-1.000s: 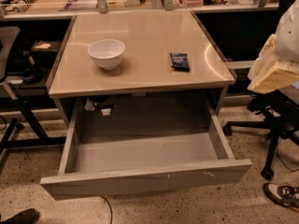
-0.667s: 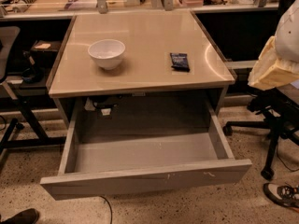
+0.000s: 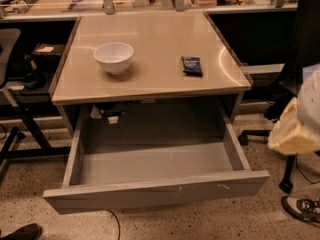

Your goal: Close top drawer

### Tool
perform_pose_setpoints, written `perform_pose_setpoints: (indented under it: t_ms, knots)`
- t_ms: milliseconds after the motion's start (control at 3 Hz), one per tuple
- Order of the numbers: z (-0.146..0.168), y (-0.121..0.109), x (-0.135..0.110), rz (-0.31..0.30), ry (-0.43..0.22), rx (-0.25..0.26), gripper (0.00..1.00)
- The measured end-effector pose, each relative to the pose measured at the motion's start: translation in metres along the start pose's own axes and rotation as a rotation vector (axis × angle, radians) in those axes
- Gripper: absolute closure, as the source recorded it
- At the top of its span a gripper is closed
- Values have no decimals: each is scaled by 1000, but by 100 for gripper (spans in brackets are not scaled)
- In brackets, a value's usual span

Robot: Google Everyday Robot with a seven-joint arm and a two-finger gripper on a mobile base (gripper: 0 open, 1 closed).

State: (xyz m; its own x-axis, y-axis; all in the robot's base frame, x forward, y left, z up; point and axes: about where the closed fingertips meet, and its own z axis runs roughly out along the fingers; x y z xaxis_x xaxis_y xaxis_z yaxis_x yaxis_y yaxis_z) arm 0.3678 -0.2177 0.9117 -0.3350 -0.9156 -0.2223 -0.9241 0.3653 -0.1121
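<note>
the pincer (image 3: 295,131) has dropped lower at the right edge since the earlier frame; the rest lies as it did. whether it is apart or together cannot be told. one top drawer (image 3: 155,191) stands pulled fully out, left of the pincer, its near right corner just below and beside it. up and left of the pincer, the worktop (image 3: 150,39) carries one white bowl (image 3: 114,57) and one dark packet (image 3: 192,66), the packet nearer to the pincer.
</note>
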Motion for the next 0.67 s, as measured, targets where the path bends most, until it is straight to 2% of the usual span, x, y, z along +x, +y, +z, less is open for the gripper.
perform_pose_setpoints:
  t_ms: [333, 667]
  knots:
    - [50, 49, 21, 58, 4, -125, 100]
    - [63, 60, 29, 66, 23, -161, 100]
